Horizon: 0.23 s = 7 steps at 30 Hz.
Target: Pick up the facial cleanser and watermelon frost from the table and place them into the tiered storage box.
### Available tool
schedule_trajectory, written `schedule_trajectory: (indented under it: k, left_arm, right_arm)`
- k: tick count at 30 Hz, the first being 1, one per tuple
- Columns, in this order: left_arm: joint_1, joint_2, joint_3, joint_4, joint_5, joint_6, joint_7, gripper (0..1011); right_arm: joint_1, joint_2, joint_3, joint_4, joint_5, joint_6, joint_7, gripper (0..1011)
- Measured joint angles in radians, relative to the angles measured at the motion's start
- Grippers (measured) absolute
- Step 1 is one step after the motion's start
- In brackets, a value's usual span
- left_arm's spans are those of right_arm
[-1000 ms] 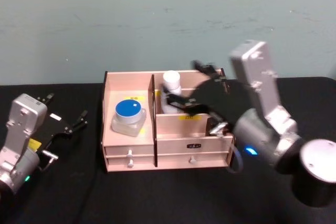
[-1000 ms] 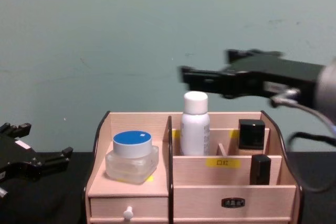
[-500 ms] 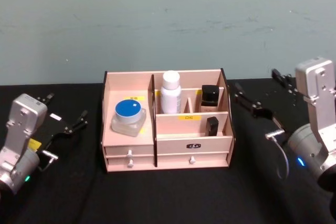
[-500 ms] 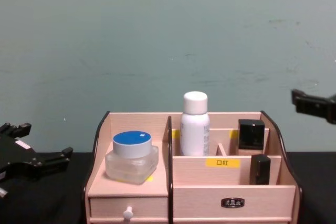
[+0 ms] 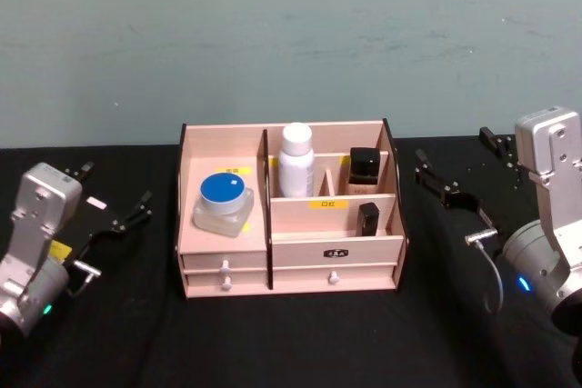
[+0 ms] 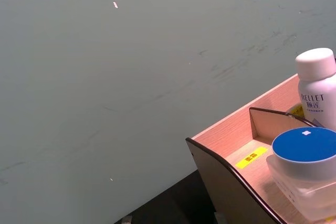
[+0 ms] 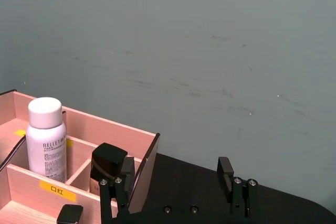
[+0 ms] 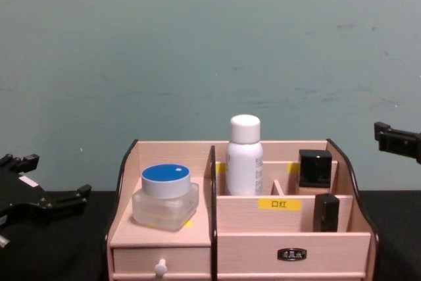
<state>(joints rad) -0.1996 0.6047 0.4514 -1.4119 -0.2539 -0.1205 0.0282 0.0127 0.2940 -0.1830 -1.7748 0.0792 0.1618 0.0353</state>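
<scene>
While box (image 5: pixel 289 233) centred, right tool (image 5: pixel 468 179) beside

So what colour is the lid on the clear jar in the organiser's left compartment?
Blue, on the jar; the chest view shows it best.

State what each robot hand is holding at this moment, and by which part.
Nothing is held. The left hand and the right hand both sit open and empty on either side of the tiered storage box.
</scene>
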Motion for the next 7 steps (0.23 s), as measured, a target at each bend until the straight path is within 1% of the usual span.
schedule_trajectory:
  k: [7]
  left_arm:
    - [0.0,0.0,0.0,0.0,0.0,0.0,0.0,1010]
  right_arm:
    - [0.0,0.001,-0.001,-0.003,0.0,0.0,0.001,1002]
